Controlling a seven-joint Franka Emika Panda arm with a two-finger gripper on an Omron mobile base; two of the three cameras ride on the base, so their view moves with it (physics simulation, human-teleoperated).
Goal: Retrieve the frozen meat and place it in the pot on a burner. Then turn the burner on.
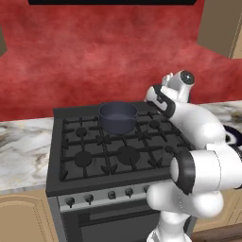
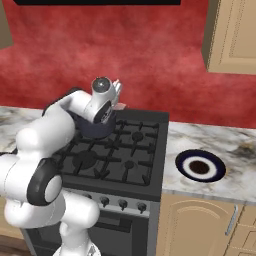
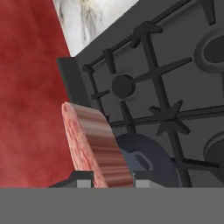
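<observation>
Red backsplash wall (image 1: 94,61) behind everything, kinda blotchy. Marble counter (image 1: 23,151) left of the stove, more marble counter (image 2: 235,150) on the right side. Dark-rimmed white plate (image 2: 200,166) sitting flat on that right stretch, dark spot in its middle, well apart from the stove edge. Tan upper cabinet (image 2: 232,37) up in the right corner, tan lower cabinet doors (image 2: 200,230) under the counter. Row of stove knobs (image 1: 111,194) along the front panel.

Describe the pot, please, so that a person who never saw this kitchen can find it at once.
Find the black gas stove before the red wall. On its back row of burners stands the pot, small, round, dark blue-grey, with straight sides. It is the only vessel on the grates; the dark-rimmed white plate lies apart on the marble counter.
</observation>
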